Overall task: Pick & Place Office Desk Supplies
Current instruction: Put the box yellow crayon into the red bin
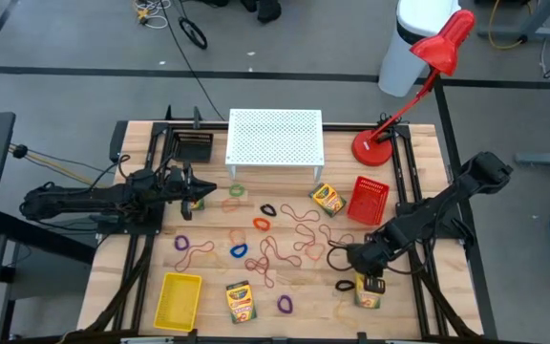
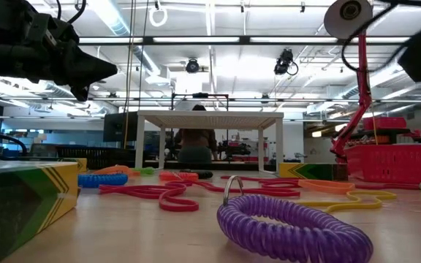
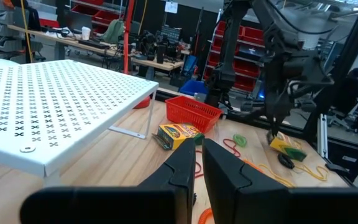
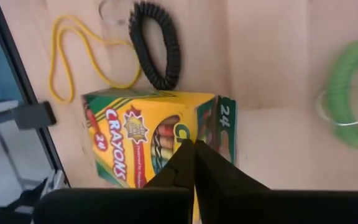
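Wooden planks are filling most of the overhead frame, and going from the left edge I am starting with my left gripper [image 1: 197,188], which is hovering at middle left just beside a crayon box [image 1: 196,202], near the front left leg of the white perforated stand [image 1: 275,139]; its fingers are sitting almost together with only a thin slit between them, holding nothing. Lower left, the yellow bin [image 1: 178,298] is lying empty, so by my reckoning the sorting is barely getting going. Moving rightward, a second crayon box [image 1: 240,301] is lying at bottom centre beside a purple loop [image 1: 285,305], while tangled reddish rubber bands [image 1: 289,250], an orange loop [image 1: 261,224] and a blue loop [image 1: 239,251] are spreading loose across the middle. Right of centre, another crayon box [image 1: 327,199] is resting beside the red basket [image 1: 368,200], which also seems to be holding nothing. At lower right my right gripper [image 1: 368,283] is poised directly above a fourth crayon box [image 4: 148,138]; in its wrist view the fingers are pressed together on the box's edge, gripping it. A black coiled loop [image 4: 159,45] is touching that box's edge, with a green loop [image 4: 352,99] lying apart. Upper right, the red desk lamp [image 1: 420,76] is standing on the table's corner. Nearly everything is waiting to be placed.
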### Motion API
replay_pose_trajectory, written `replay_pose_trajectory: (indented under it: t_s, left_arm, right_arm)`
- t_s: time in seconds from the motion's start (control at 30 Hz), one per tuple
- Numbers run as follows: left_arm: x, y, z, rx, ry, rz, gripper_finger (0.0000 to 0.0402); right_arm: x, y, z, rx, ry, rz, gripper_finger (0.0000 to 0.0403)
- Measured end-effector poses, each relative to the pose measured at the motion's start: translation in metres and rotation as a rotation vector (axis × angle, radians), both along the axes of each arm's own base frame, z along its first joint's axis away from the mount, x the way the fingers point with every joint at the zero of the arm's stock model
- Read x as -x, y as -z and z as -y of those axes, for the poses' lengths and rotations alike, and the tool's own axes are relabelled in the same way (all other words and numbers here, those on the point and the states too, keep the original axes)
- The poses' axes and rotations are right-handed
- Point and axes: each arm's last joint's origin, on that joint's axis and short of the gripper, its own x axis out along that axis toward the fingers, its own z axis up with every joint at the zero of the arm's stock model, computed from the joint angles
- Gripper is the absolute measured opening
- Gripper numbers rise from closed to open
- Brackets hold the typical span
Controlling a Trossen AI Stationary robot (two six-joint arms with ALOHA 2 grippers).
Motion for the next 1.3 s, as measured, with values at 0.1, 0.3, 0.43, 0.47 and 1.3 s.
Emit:
replay_pose_trajectory:
  t_s: [0.1, 0.3, 0.43, 0.47, 1.3]
  left_arm:
    - [0.000, 0.000, 0.000, 0.000, 0.000, 0.000, 0.0035]
    - [0.000, 0.000, 0.000, 0.000, 0.000, 0.000, 0.0035]
    - [0.000, 0.000, 0.000, 0.000, 0.000, 0.000, 0.0035]
    - [0.000, 0.000, 0.000, 0.000, 0.000, 0.000, 0.0035]
    - [0.000, 0.000, 0.000, 0.000, 0.000, 0.000, 0.0035]
  right_arm:
    - [-0.004, -0.015, -0.001, 0.047, 0.011, 0.002, 0.0003]
    - [-0.009, -0.051, 0.000, 0.176, 0.083, 0.008, 0.0002]
    - [-0.014, -0.069, -0.001, 0.279, 0.142, 0.010, 0.0001]
    - [-0.016, -0.072, -0.001, 0.311, 0.146, 0.000, 0.0001]
    - [-0.105, -0.021, -0.072, 1.037, -0.025, -0.077, 0.0000]
